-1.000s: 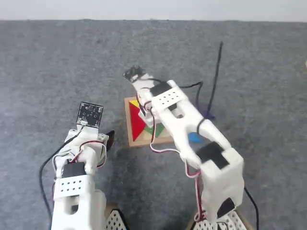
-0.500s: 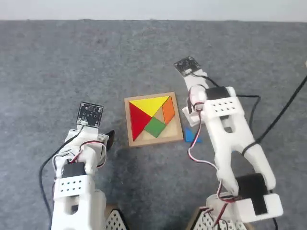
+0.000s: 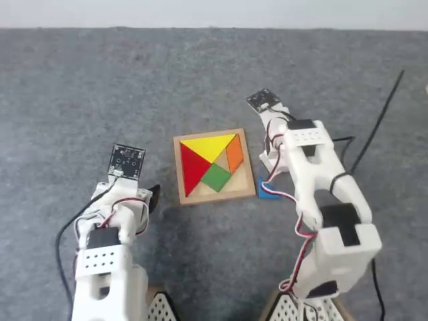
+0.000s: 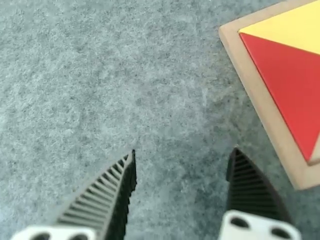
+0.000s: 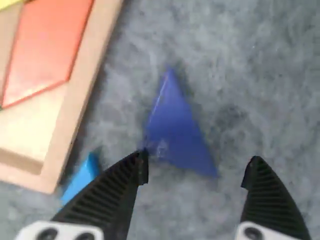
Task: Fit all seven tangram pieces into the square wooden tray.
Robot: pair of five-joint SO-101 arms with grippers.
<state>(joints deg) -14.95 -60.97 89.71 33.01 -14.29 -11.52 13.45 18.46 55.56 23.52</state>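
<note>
Two left fingers [image 4: 120, 185] are gaping wide, gripping nothing, over open desk [image 3: 80, 80] just beside the tray [image 3: 214, 196] edge. Four pieces [image 3: 192, 167] are lying inside, leaving bare wood at its right. The right fingers [image 5: 120, 185] are spreading empty above a dark blue triangle [image 5: 175, 130], one tip touching it; a light blue piece [image 3: 269, 190] is lying by the tray's corner.

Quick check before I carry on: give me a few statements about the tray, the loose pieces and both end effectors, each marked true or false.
1. The tray holds all seven pieces. False: a dark blue triangle and a light blue piece lie outside it on the carpet.
2. The right end effector is open over the dark blue triangle. True.
3. The left end effector grips a red piece. False: it is open and empty, over carpet beside the tray.
4. The light blue piece lies close to the tray's corner. True.
</note>
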